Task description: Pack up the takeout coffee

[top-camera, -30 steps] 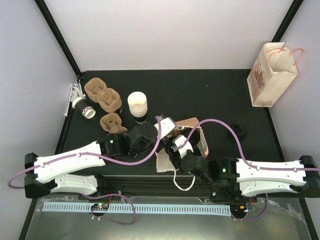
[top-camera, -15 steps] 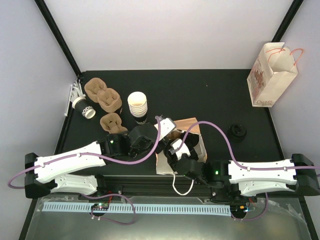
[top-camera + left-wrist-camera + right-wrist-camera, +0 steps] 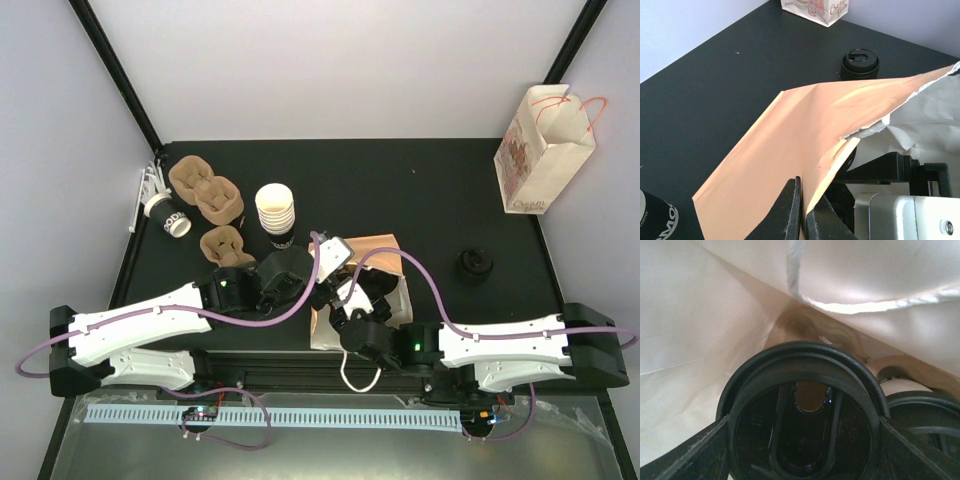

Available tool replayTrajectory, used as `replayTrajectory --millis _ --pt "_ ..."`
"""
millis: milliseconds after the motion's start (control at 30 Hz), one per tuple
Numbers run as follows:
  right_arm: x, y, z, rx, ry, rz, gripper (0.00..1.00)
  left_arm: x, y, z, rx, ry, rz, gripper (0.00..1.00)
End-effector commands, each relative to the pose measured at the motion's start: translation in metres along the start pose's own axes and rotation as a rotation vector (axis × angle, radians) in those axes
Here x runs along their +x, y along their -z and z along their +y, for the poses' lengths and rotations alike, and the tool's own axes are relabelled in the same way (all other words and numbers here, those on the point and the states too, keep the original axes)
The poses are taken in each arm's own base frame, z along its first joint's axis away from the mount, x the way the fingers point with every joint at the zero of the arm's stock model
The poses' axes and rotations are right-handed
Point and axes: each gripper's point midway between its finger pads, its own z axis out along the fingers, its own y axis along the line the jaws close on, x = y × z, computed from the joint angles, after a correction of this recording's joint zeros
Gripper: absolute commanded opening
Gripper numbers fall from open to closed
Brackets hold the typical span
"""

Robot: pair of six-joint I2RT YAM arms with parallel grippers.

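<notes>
- At the near middle of the desk (image 3: 400, 180), a brown paper bag (image 3: 790, 150) stands upright, its mouth facing up.
- Left hand (image 3: 804, 210): fingers pinched together on the bag's upper edge, lifting the mouth open.
- Right hand (image 3: 802, 452): reached inside the bag, fingers spread wide around a lidded cup (image 3: 802, 410) and gripping it at the rim of its black lid.
- A second black lid (image 3: 925, 415) sits just beside the held cup, on its right; whatever is under it is hidden. The moulded brown pulp (image 3: 807, 325) behind both is probably a carrier lying in the bag.
- Outside the bag are a stack of white cups (image 3: 276, 212) without lids, a single cup (image 3: 168, 216) on its side at the far left, loose carriers (image 3: 205, 190), a spare lid (image 3: 473, 265) on the right, and a printed bag (image 3: 545, 150) in the far right corner.
- Progress, as a judgement: packing is well under way. One cup appears placed and the held one is about to be seated. Letting go and drawing the arm out remain, and possibly the single cup.
</notes>
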Motion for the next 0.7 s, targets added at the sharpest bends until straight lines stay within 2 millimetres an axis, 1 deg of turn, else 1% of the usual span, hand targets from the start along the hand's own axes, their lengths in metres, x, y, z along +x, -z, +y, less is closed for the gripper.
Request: replayTrajectory --millis 0,200,400,533,667 --pt "-0.025 0.003 -0.014 0.086 -0.056 -0.093 0.51 -0.023 0.013 -0.008 0.056 0.073 -0.079 0.02" --pt "-0.030 0.007 -0.017 0.065 -0.079 -0.153 0.51 -0.026 0.017 -0.003 0.041 0.094 -0.097 0.01" --pt "-0.028 0.002 -0.011 0.056 -0.029 -0.157 0.51 -0.029 0.022 0.002 0.027 0.138 -0.106 0.02" --pt "-0.025 -0.002 -0.011 0.045 -0.018 -0.143 0.51 -0.034 0.027 0.002 0.042 0.157 -0.120 0.02" --pt "-0.031 0.002 -0.016 0.030 -0.052 -0.158 0.51 -0.033 0.028 0.001 0.053 0.145 -0.114 0.02"
